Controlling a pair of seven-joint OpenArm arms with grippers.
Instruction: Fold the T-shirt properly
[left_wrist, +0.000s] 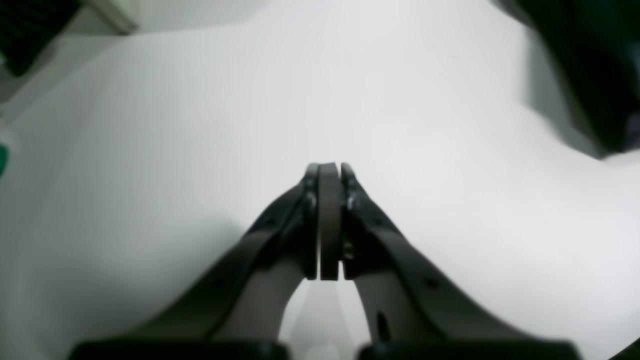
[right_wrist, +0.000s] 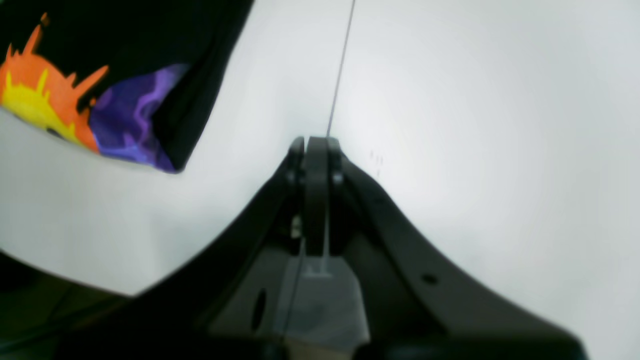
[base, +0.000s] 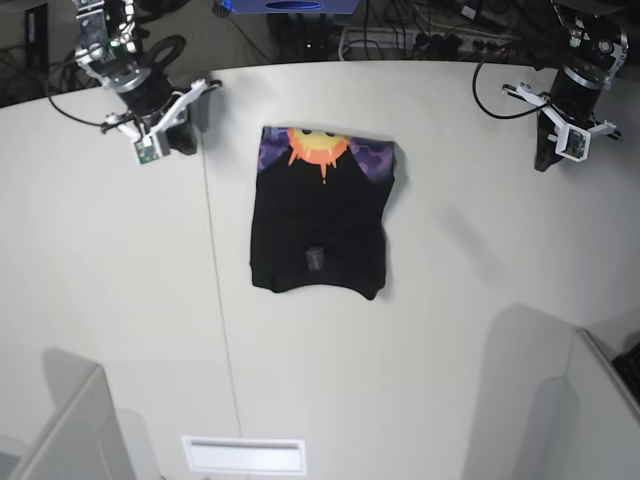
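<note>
White tabletop fills the overhead view, curved along its far edge, with a thin seam running from 12 to 6 o'clock left of centre. T-shirt, black and folded into a compact rectangle, lies near the middle, its orange-yellow sun and purple print at the 12 o'clock end. Right gripper sits at 10 o'clock, jaws pressed together, empty. Left gripper sits at 2 o'clock, likewise closed on nothing. Cables and dark equipment crowd the floor beyond the table at 12 o'clock. Grey partition corners rise at 7 and 5 o'clock.
</note>
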